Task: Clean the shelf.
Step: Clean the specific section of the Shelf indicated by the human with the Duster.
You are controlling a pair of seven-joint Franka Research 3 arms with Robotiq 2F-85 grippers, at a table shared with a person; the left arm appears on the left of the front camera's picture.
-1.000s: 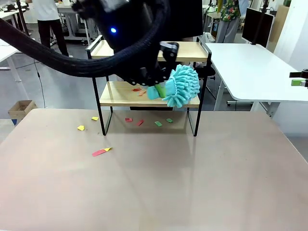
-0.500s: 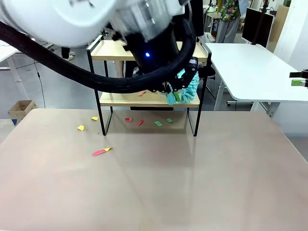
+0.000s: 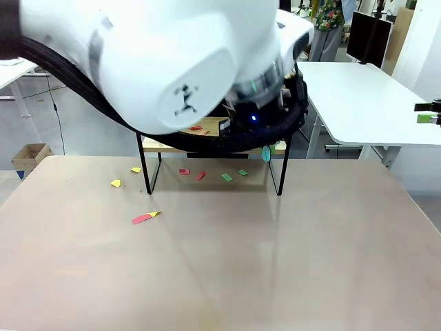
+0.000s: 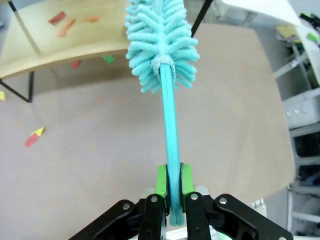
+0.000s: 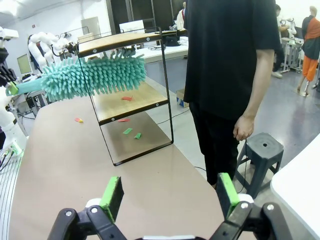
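The shelf [image 5: 131, 102] has two light wooden boards in a black frame; a few red and orange paper scraps [image 4: 62, 22] lie on its lower board [image 4: 55, 42]. My left gripper [image 4: 171, 182] is shut on the teal handle of a fluffy teal duster [image 4: 160, 45]. The duster head [image 5: 95, 75] hovers at the shelf's end, level with the gap between the boards. In the front view my left arm [image 3: 172, 69] hides most of the shelf [image 3: 215, 126], and a teal tip [image 3: 266, 153] pokes out below it. My right gripper [image 5: 169, 195] is open and holds nothing, well away from the shelf.
Coloured paper scraps [image 3: 145, 217] lie on the table in front of and under the shelf. A person in black [image 5: 225, 60] stands at the far side beside a dark stool [image 5: 262, 150]. A white desk [image 3: 358, 96] stands to the right.
My left arm has swung toward the camera and now covers most of the shelf. The duster has moved right and down, out from in front of the lower board.
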